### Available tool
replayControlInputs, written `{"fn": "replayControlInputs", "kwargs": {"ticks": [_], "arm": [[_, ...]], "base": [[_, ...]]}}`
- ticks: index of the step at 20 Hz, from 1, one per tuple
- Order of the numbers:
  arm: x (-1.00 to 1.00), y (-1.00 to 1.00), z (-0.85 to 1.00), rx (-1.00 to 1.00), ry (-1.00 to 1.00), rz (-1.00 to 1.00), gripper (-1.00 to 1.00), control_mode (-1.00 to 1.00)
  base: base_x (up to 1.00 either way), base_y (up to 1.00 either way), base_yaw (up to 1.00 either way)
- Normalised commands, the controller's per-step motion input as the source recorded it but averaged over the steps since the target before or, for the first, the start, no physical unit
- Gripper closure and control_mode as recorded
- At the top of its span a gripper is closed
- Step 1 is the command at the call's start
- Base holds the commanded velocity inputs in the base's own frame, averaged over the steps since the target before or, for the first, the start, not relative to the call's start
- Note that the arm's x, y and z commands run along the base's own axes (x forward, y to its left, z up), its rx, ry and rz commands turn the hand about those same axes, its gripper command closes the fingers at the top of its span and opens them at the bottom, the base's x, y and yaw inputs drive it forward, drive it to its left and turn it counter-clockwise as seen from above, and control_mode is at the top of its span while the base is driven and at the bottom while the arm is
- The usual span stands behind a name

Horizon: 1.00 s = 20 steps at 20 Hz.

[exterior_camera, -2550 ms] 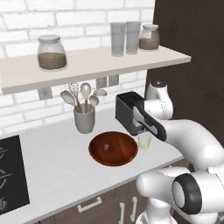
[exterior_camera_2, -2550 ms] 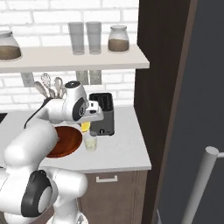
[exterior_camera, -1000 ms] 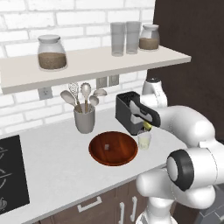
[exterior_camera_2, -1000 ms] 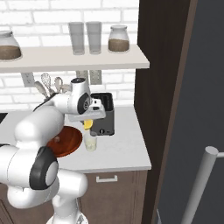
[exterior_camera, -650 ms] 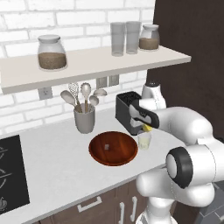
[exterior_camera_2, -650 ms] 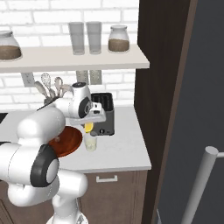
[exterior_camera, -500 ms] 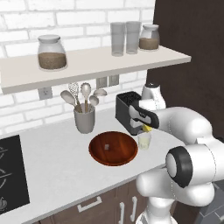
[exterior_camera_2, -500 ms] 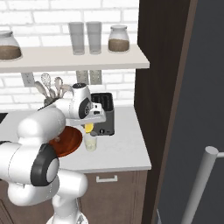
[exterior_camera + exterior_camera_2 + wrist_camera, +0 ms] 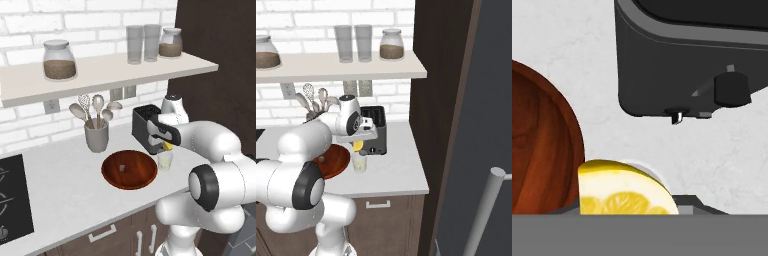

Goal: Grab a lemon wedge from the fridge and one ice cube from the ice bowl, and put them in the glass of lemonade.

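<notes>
My gripper [image 9: 167, 145] hangs just above the glass of lemonade [image 9: 165, 160] and is shut on the lemon wedge [image 9: 168, 147], a small yellow piece. From the right, the lemon wedge [image 9: 358, 146] sits directly over the glass of lemonade [image 9: 359, 163]. In the hand view the lemon wedge [image 9: 627, 192] fills the bottom, with a sliver of the glass rim [image 9: 649, 169] behind it. The ice bowl [image 9: 129, 169] lies left of the glass with a pale ice cube [image 9: 123, 168] inside. The fridge door [image 9: 491, 100] stands at the far right.
A black toaster [image 9: 146, 126] stands right behind the glass, close to the hand. A grey utensil cup [image 9: 97, 137] is behind the bowl. A shelf [image 9: 110, 72] above carries jars and two tall glasses. A black cooktop [image 9: 12, 197] lies at the left.
The hand has come down a little over the glass with the lemon wedge in its grip. The arm's elbow has swung. Bowl, glass and toaster have not moved.
</notes>
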Motion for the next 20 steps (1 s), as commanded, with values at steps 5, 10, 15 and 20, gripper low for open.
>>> {"fn": "replayControlInputs", "kwargs": {"ticks": [5, 10, 15, 20], "arm": [[0.00, 0.00, 0.00, 0.00, 0.00, 0.00, -1.00, -1.00], [0.00, 0.00, 0.00, 0.00, 0.00, 0.00, -1.00, -1.00], [0.00, 0.00, 0.00, 0.00, 0.00, 0.00, -1.00, -1.00], [0.00, 0.00, 0.00, 0.00, 0.00, 0.00, -1.00, -1.00]], "base": [[0.00, 0.00, 0.00], [0.00, 0.00, 0.00], [0.00, 0.00, 0.00], [0.00, 0.00, 0.00]]}}
